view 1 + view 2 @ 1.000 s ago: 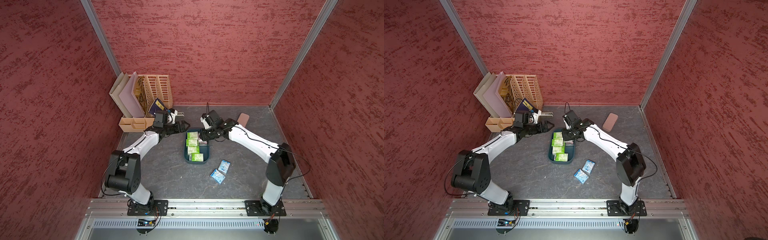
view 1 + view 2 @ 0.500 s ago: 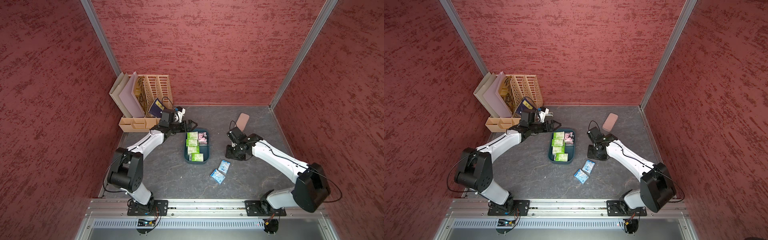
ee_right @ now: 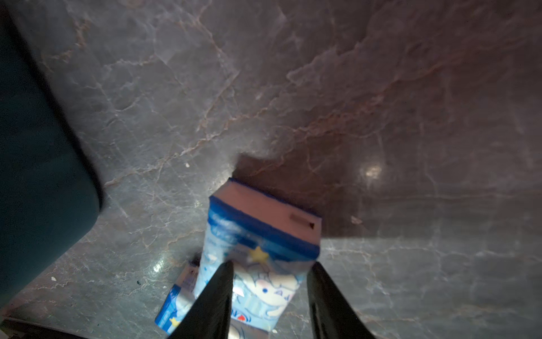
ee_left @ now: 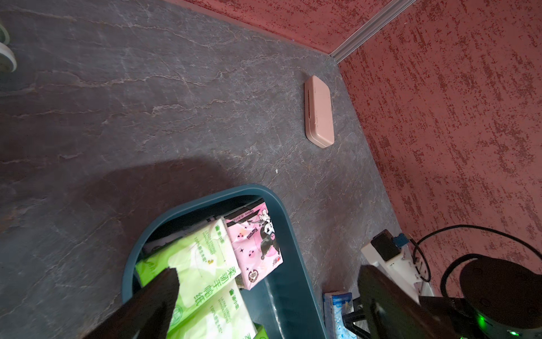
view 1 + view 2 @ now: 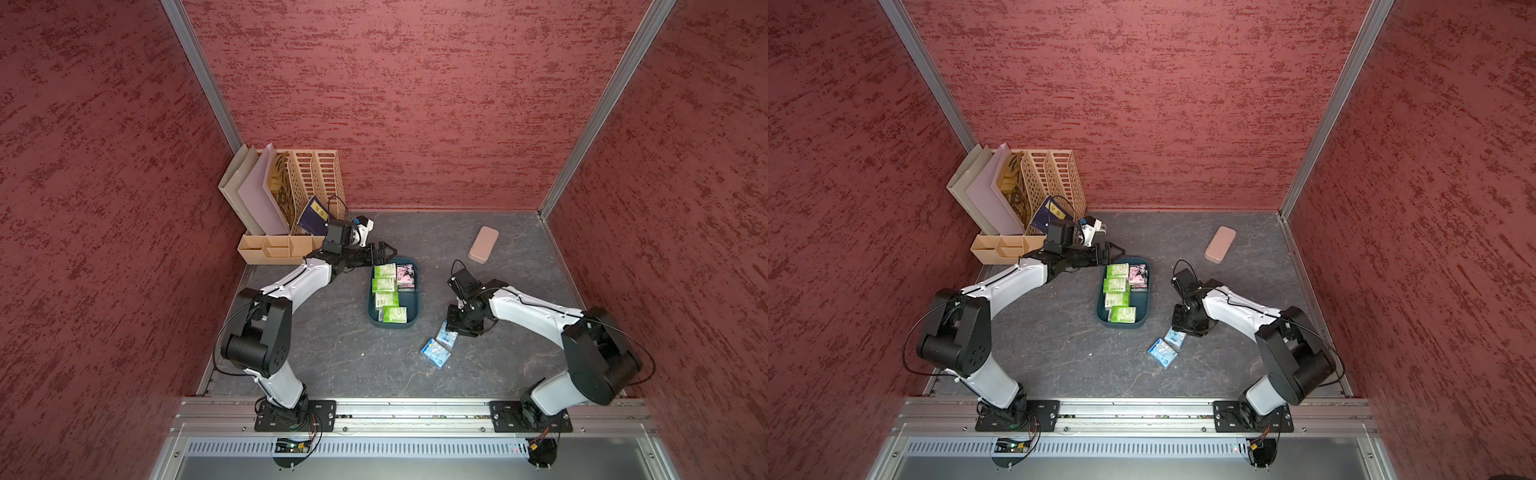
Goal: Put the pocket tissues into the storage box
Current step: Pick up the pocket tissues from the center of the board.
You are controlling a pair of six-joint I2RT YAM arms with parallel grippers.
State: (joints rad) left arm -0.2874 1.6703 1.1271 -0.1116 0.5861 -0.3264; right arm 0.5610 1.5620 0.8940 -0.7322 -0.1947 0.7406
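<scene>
The storage box (image 5: pixel 408 309) sits mid-counter and holds green packets (image 5: pixel 386 298) and a pink packet (image 5: pixel 405 277). The left end effector (image 5: pixel 384 251) hangs at its far end, fingers apart. Nearer the front edge, the right end effector (image 3: pixel 271 264) straddles a light blue packet (image 3: pixel 258 234); whether it pinches it I cannot tell. A second blue packet (image 5: pixel 435 354) lies just beside.

Blurred in the right wrist view, a blue packet (image 3: pixel 258 234) lies between the right gripper's fingers; contact cannot be told. A second packet (image 3: pixel 176 305) lies half hidden beneath. The box (image 3: pixel 35 176) is cut off.
</scene>
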